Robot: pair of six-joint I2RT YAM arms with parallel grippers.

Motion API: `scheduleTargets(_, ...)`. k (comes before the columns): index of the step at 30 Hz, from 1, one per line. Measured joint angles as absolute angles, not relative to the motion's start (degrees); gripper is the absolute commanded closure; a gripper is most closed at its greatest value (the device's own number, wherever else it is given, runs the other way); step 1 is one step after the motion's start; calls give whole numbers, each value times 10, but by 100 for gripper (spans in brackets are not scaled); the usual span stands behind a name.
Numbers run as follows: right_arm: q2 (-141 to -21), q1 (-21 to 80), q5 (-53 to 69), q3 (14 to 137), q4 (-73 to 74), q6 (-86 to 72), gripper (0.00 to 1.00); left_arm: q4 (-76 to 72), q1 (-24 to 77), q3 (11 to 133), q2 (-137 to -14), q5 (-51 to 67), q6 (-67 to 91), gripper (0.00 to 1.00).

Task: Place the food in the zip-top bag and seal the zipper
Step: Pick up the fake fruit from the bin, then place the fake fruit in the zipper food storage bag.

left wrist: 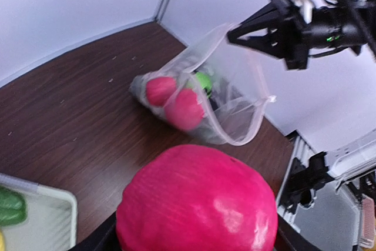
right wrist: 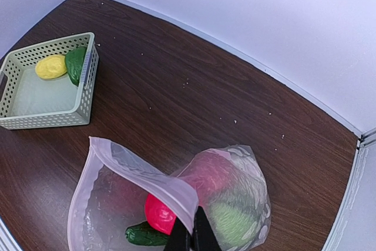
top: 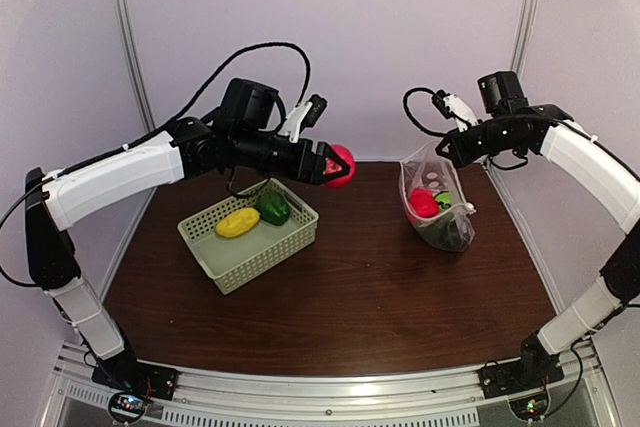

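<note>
Loading looks a little past halfway: the bag (top: 436,205) at the right of the top view holds two red pieces plus green and dark ones I cannot count through the plastic, while one yellow piece (top: 237,222) and one green piece (top: 272,208) lie in the basket (top: 275,259) at left centre. The left gripper (top: 330,169) is clamped on one red fruit (top: 345,162) in the air between basket and bag, and the right gripper (top: 447,150) pinches the bag's rim, holding its mouth up and open. The zipper (right wrist: 144,176) is unsealed, so by my reckoning three pieces and the sealing are left.
</note>
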State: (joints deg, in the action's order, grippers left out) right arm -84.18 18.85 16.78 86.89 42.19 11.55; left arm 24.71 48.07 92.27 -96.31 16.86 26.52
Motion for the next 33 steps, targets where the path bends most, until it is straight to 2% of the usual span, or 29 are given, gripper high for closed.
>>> scheduleTargets(7, -858, 197, 183, 894, 439, 101, 100, 91, 513, 977, -1032, 235, 340, 41)
scheduleTargets(16, -871, 200, 217, 928, 454, 76, 100, 46, 555, 1113, -1159, 248, 388, 42)
scheduleTargets(21, -872, 200, 237, 935, 455, 62, 100, 50, 570, 1132, -1203, 230, 413, 41)
scheduleTargets(23, -872, 200, 243, 935, 455, 58, 100, 72, 575, 1144, -1217, 214, 415, 38)
scheduleTargets(25, -872, 200, 247, 935, 455, 55, 100, 93, 579, 1167, -1235, 200, 415, 30)
scheduleTargets(26, -872, 200, 249, 935, 455, 55, 100, 99, 580, 1175, -1241, 194, 415, 24)
scheduleTargets(27, -872, 200, 250, 935, 455, 53, 100, 109, 581, 1184, -1246, 188, 415, 5)
scheduleTargets(33, -874, 200, 257, 935, 455, 45, 100, 150, 583, 1201, -1251, 160, 417, 2)
